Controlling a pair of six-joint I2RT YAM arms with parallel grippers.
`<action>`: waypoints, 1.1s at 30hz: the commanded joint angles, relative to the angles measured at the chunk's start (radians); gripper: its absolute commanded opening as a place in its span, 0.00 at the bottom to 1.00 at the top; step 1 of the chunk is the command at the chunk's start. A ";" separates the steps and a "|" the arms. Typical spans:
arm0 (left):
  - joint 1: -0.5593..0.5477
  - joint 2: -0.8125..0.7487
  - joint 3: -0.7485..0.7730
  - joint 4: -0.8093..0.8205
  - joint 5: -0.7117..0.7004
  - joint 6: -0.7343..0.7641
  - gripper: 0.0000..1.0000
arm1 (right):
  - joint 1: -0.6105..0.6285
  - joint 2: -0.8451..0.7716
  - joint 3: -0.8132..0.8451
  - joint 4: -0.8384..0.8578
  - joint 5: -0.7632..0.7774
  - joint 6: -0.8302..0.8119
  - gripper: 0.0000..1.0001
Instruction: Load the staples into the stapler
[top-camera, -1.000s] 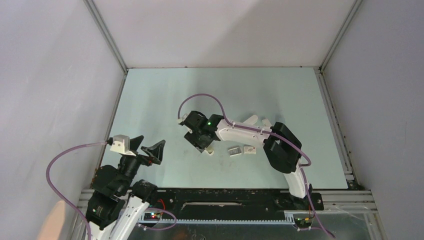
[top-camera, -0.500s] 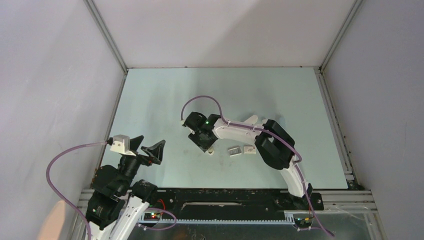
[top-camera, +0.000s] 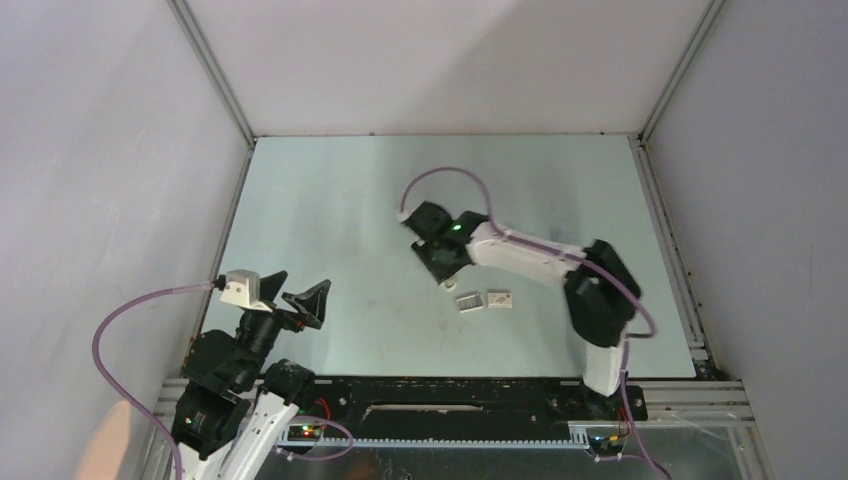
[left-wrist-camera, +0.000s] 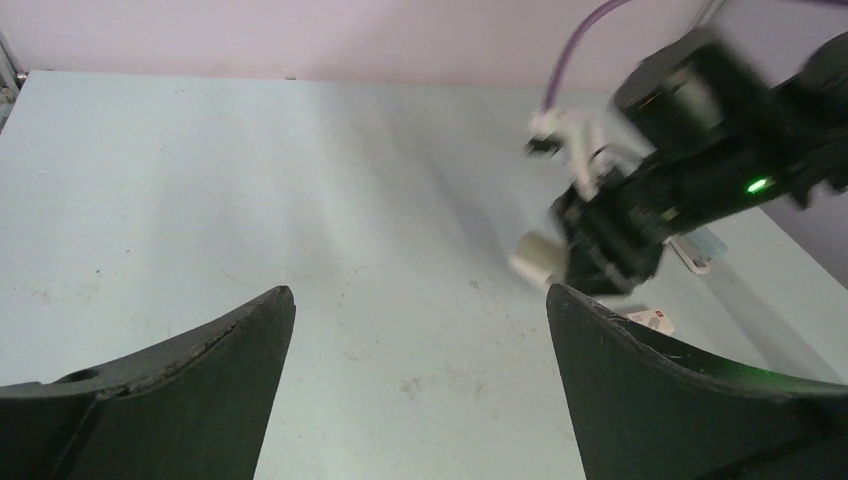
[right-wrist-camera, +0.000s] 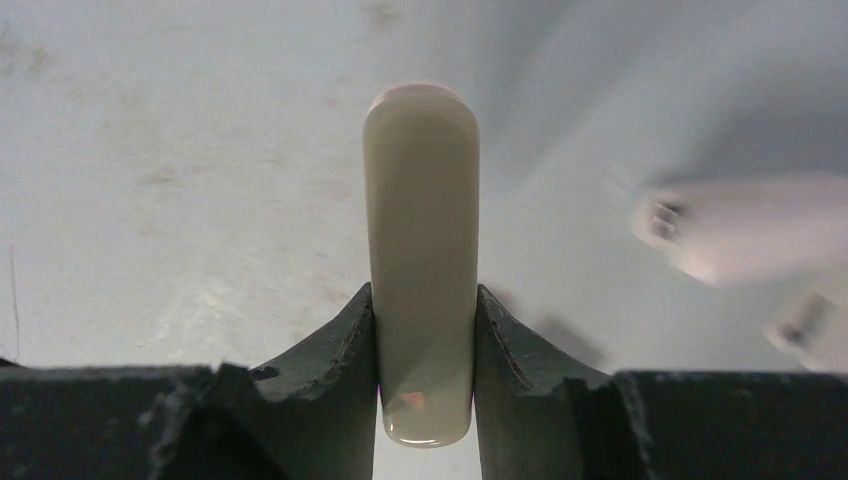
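Right end effector (right-wrist-camera: 423, 295) is clamped on a cream, round-ended bar, the fingers tight on both its sides. I take the bar to be the stapler (right-wrist-camera: 420, 200), though only this one face shows. In the top view this end effector sits mid-worktop (top-camera: 330, 200), just far-left of the staples (top-camera: 468, 300). They lie flat on the surface, a grey striped block, loose, touched by nothing. A small white box (top-camera: 499, 298) lies just right of them, close beside. The stapler is lifted clear of the worktop. Two pale shapes at the right of the right wrist view are too blurred to name.

Left end effector (left-wrist-camera: 417, 295) is parked near the left edge, fingers spread wide, holding nothing.

Progress: early.
- Done: stapler is in the grip.
- Not visible: whether the stapler's magazine is open.
- Left: expose the tray, pick up the staples, seat them, shut the stapler.

The empty left arm is probably the one to fetch the staples, or to brace the stapler.
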 joint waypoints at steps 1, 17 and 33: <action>0.006 -0.053 -0.010 0.025 -0.009 0.021 1.00 | -0.146 -0.274 -0.090 -0.030 0.194 0.104 0.15; 0.006 -0.039 -0.009 0.026 -0.018 0.021 1.00 | -0.885 -0.478 -0.425 0.075 0.138 0.107 0.17; 0.005 -0.023 -0.008 0.023 -0.027 0.021 1.00 | -0.952 -0.398 -0.470 0.140 0.038 0.127 0.61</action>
